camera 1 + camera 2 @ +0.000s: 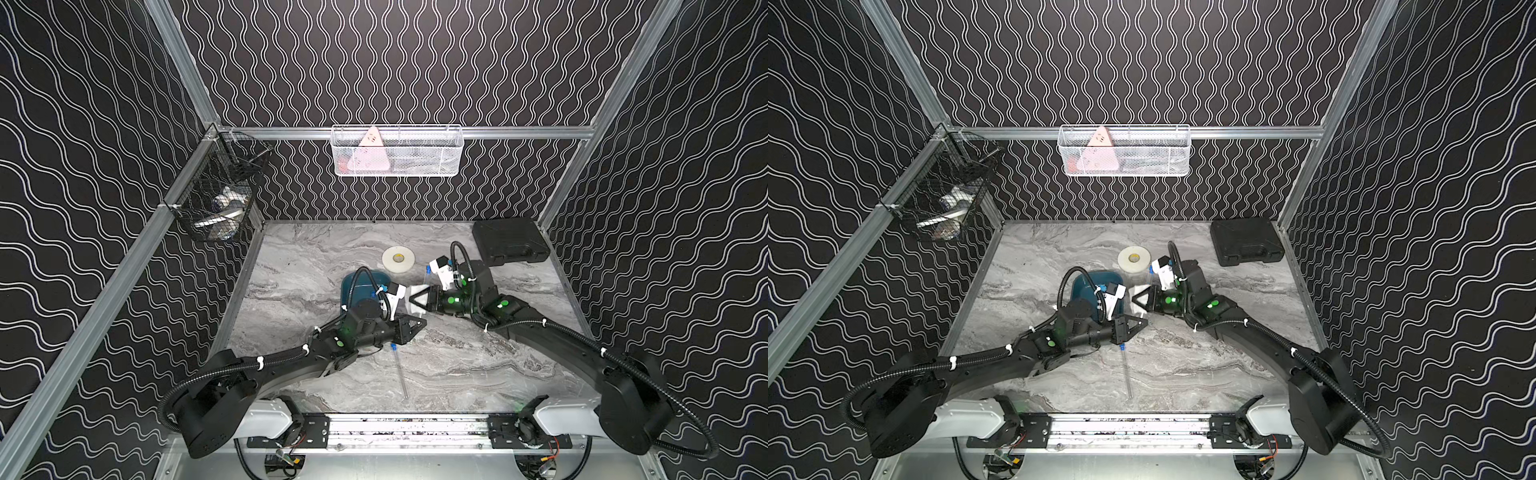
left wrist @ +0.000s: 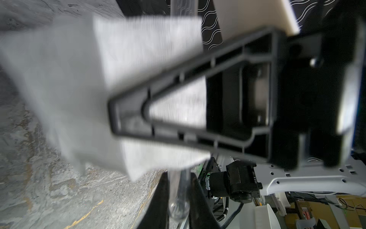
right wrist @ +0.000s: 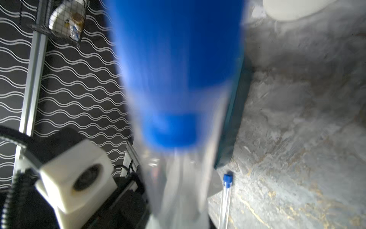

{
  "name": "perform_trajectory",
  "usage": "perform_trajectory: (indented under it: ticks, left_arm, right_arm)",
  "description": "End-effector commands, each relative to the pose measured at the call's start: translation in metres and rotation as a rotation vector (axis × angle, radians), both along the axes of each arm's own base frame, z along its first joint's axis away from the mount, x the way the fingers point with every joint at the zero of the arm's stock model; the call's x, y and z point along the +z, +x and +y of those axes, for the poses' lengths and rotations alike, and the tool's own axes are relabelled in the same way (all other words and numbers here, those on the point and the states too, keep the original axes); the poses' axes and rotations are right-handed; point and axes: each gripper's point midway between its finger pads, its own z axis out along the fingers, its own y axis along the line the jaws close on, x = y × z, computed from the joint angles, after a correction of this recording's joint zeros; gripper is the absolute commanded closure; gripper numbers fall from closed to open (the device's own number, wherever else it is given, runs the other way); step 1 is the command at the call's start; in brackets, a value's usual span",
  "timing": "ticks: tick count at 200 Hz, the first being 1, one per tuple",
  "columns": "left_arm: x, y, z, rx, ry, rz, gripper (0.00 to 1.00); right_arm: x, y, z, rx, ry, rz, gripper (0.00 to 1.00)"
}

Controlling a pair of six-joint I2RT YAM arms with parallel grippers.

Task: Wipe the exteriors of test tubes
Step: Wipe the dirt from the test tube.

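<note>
My left gripper (image 2: 179, 198) is shut on the round closed end of a clear test tube (image 2: 179, 208). The tube runs away from it through a white tissue (image 2: 79, 89) to its blue cap (image 1: 427, 270), which fills the right wrist view (image 3: 174, 79). My right gripper (image 1: 413, 300) is shut on that tissue (image 1: 415, 291), wrapped round the tube just beyond the left gripper (image 1: 422, 323). Another capped test tube (image 1: 399, 370) lies on the marble table in front of the left gripper, also seen in the right wrist view (image 3: 225, 194). A teal tray (image 1: 357, 286) sits behind the left wrist.
A white tape roll (image 1: 398, 259) lies behind the grippers. A black case (image 1: 509, 241) sits at the back right corner. A white wire basket (image 1: 397, 151) hangs on the back wall and a black one (image 1: 220, 199) on the left wall.
</note>
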Motion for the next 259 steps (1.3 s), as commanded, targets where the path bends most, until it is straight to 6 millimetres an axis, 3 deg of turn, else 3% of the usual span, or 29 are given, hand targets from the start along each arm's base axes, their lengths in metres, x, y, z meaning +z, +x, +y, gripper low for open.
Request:
perform_trajectory:
  ticks: [1, 21, 85, 122, 193, 220, 259]
  left_arm:
    - [0.008, 0.007, -0.002, 0.013, -0.021, -0.027, 0.83]
    - [0.008, 0.006, -0.003, 0.008, -0.028, -0.021, 0.83]
    - [0.007, 0.004, 0.001, 0.019, -0.044, -0.007, 0.83]
    - [0.008, 0.005, 0.002, 0.027, -0.045, -0.011, 0.80]
    - [0.004, 0.011, 0.004, 0.057, -0.060, 0.001, 0.77]
    - [0.003, 0.010, 0.000, 0.041, -0.064, 0.009, 0.77]
    - [0.002, 0.006, 0.004, 0.040, -0.049, 0.010, 0.71]
  right_arm:
    - [-0.001, -0.010, 0.008, -0.010, 0.024, 0.011, 0.81]
    - [-0.002, -0.007, 0.006, -0.023, 0.008, -0.003, 0.81]
    - [0.032, 0.037, -0.005, -0.035, 0.005, -0.084, 0.81]
    - [0.026, 0.025, -0.001, -0.014, 0.032, -0.053, 0.82]
    - [0.002, -0.022, 0.009, 0.011, 0.021, 0.003, 0.82]
    - [0.003, -0.018, 0.008, 0.000, 0.000, -0.018, 0.82]
    - [0.025, 0.013, -0.005, -0.026, -0.018, -0.079, 0.83]
